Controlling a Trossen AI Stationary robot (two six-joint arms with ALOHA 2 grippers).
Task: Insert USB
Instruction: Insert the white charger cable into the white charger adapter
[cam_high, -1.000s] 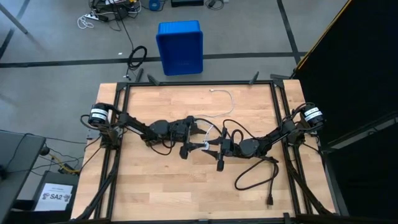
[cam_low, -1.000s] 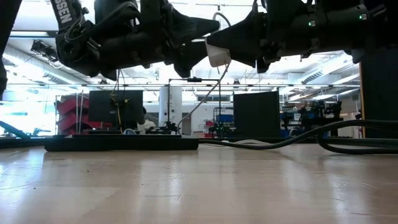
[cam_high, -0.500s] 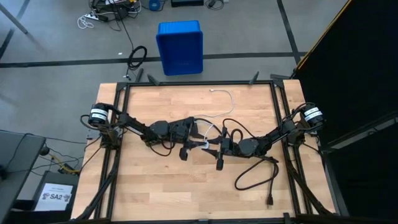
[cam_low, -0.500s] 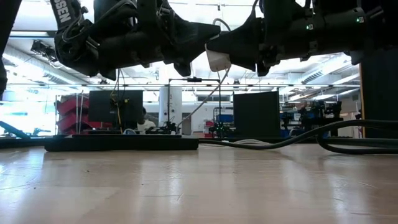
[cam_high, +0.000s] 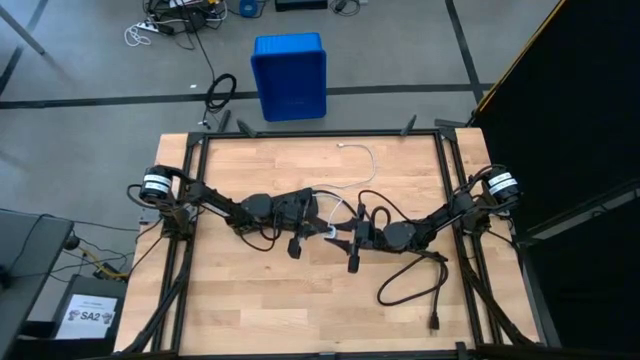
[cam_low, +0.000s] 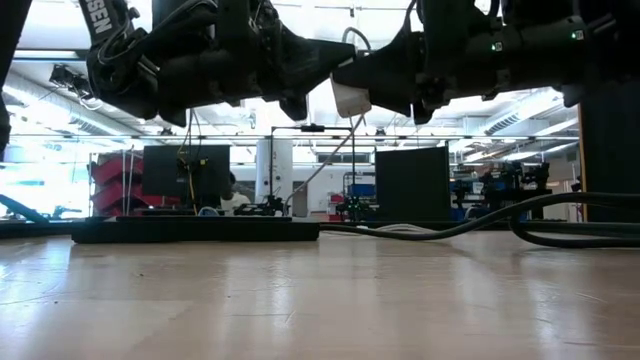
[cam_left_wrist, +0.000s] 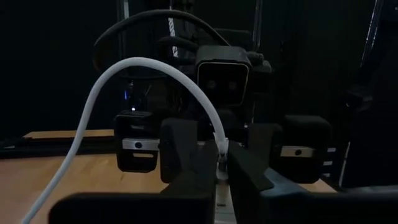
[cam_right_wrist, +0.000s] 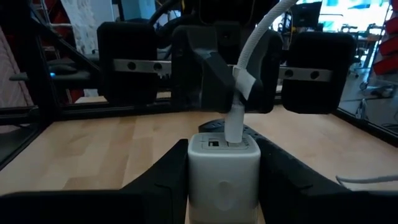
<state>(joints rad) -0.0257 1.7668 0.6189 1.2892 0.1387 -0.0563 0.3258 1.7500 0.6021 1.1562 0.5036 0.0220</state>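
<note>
left gripper (cam_left_wrist: 222, 163) pinched tight on USB (cam_left_wrist: 134, 68) cable just above plug; plug sits in white charger block (cam_right_wrist: 224, 158); right gripper (cam_right_wrist: 224, 171) clamps block mid-air over table (cam_high: 250, 300)

Both arms were matte black, jointed, with black cables looped alongside. White round labelled caps marked each base joint. White lettering showed on the left arm (cam_low: 150, 50); small green lights dotted the right arm (cam_low: 520, 45).

The USB cable (cam_right_wrist: 249, 50) is thin, white and floppy. One plug stands upright in a white charger block (cam_right_wrist: 224, 163), above the table's middle. Its other end (cam_high: 343, 146) lies near the table's far edge.
</note>
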